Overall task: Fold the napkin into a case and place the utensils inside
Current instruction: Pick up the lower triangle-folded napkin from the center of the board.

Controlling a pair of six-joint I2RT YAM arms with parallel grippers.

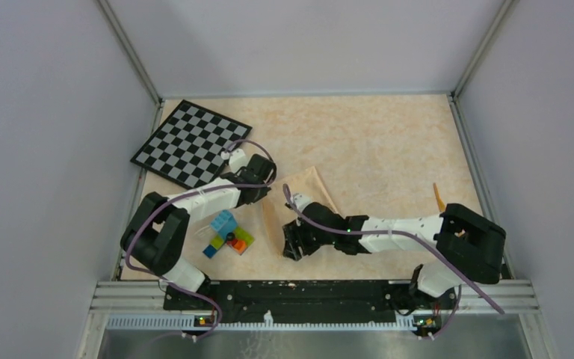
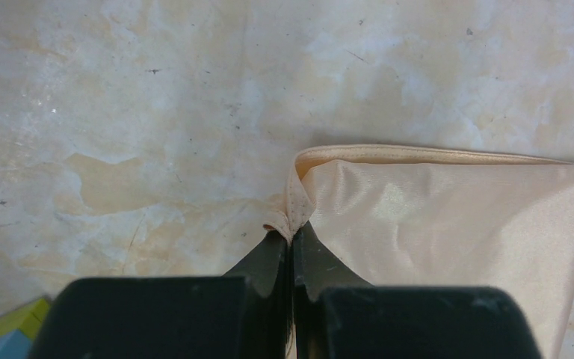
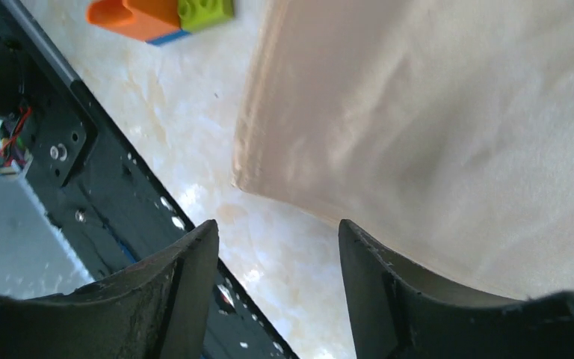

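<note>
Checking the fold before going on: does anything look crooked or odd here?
Yes. A corner of the napkin is crumpled into a small twist where the shut left gripper pinches it, so that folded edge curls up instead of lying flat. The right gripper stands open, holding nothing.

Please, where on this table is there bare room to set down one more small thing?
Bare: the far strip of the table from the checkerboard to the right wall, beyond the napkin; also the patch between napkin and the utensil by the right edge. Crowded: near left, where toy bricks, left gripper and right gripper crowd the napkin.
</note>
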